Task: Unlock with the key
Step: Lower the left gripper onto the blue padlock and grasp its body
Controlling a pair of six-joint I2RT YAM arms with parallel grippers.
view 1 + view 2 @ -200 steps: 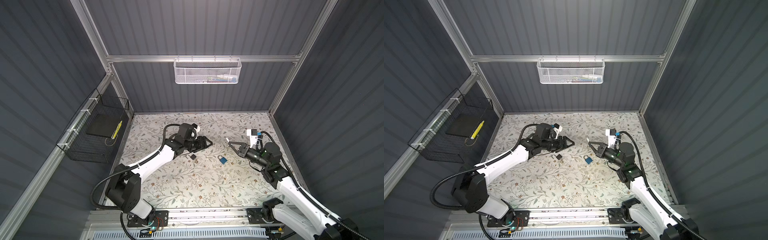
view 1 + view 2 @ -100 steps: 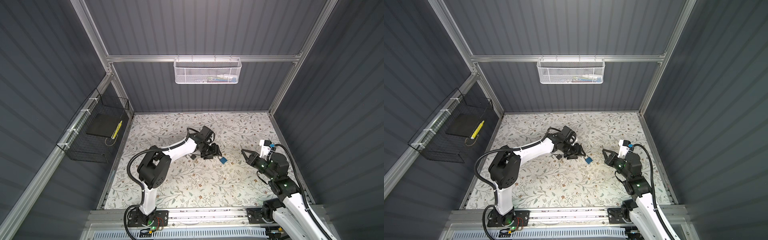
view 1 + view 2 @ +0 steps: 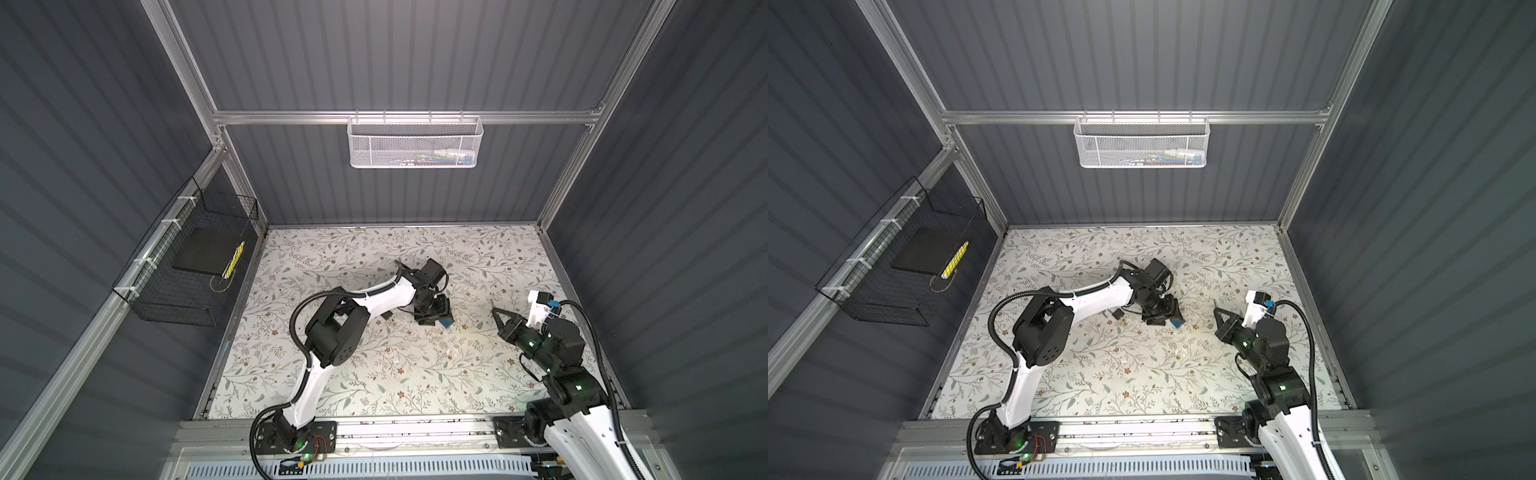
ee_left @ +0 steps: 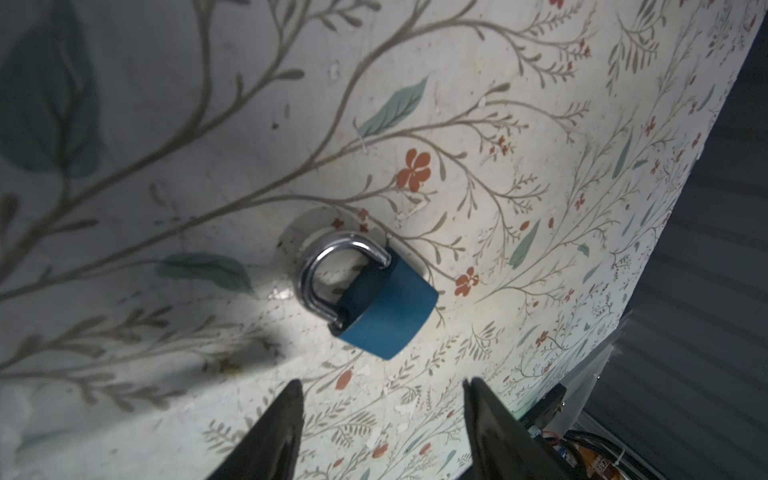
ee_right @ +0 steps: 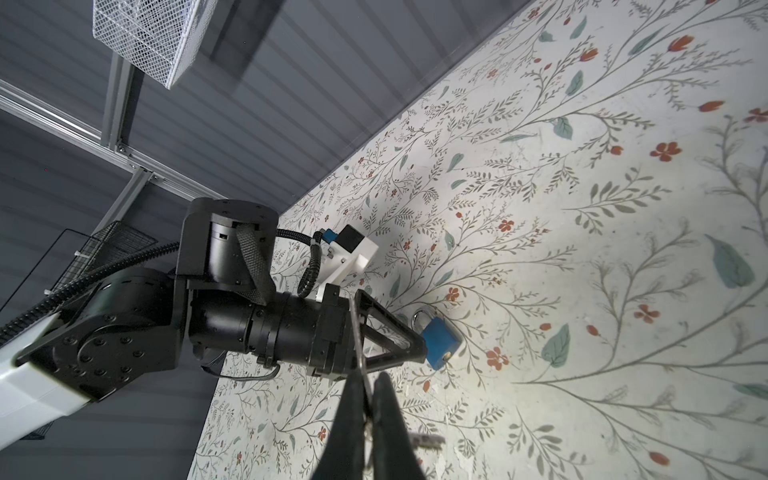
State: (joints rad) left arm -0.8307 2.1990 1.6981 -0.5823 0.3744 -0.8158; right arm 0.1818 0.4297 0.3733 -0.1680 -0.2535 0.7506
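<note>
A blue padlock [image 4: 386,307] with a shut silver shackle lies flat on the floral mat, seen in both top views [image 3: 447,323] [image 3: 1178,322]. My left gripper [image 4: 382,381] hangs open just short of it [image 3: 434,316], and nothing sits between its fingers. In the right wrist view the padlock [image 5: 440,343] rests at the tips of those fingers. My right gripper [image 5: 368,376] is shut on the key [image 5: 356,336], whose thin silver blade sticks out past the fingertips. It hovers to the right of the padlock [image 3: 495,312] [image 3: 1217,312], pointing toward it with a gap between.
A small black object [image 3: 386,316] lies on the mat beside the left forearm. A white mesh basket [image 3: 415,145] hangs on the back wall. A black wire basket [image 3: 187,266] hangs on the left wall. Dark walls close in the mat on three sides.
My left arm has swung right across the mat and brought its open gripper up to the padlock. My right arm has drawn back to the right, still shut on the key.
</note>
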